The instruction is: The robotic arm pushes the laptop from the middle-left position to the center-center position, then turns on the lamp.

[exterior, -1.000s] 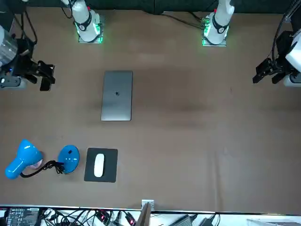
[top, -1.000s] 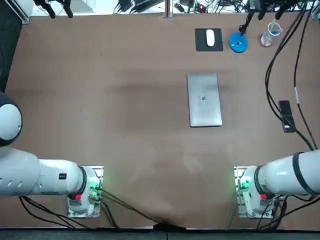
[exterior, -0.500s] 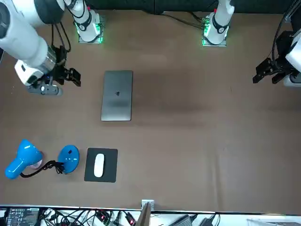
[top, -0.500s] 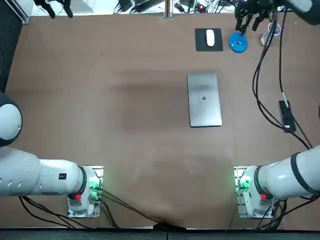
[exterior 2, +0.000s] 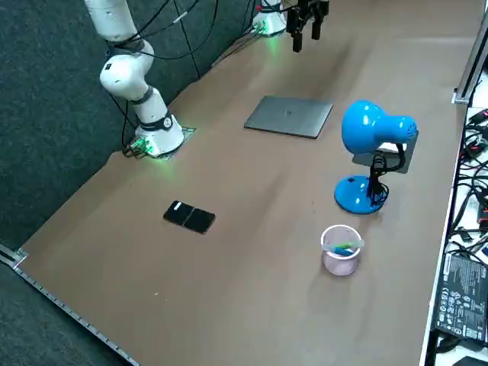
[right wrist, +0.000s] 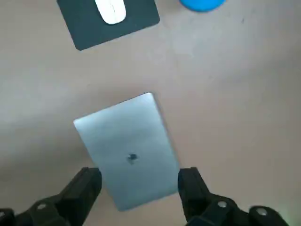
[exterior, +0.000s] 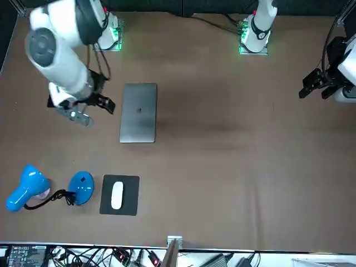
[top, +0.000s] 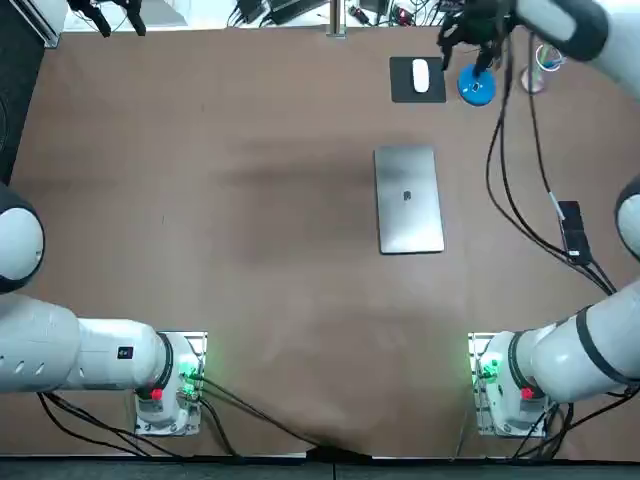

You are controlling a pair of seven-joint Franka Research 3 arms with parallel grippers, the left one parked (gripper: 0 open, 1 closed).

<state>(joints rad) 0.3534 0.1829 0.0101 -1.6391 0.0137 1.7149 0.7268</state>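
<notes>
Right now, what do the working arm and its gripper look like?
The right arm is white, rounded segments with a dark band, black cables trailing and green base lights. The right gripper, raised near the laptop, is black with two blocky fingers.

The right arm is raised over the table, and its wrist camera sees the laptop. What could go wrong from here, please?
The open right gripper hangs over the table near the closed laptop. If it comes down badly placed, a finger may strike the laptop's top instead of an edge. A push away from the middle of an edge may turn the laptop. Later, the lamp stands between the mouse and a cup; either could be knocked.
</notes>
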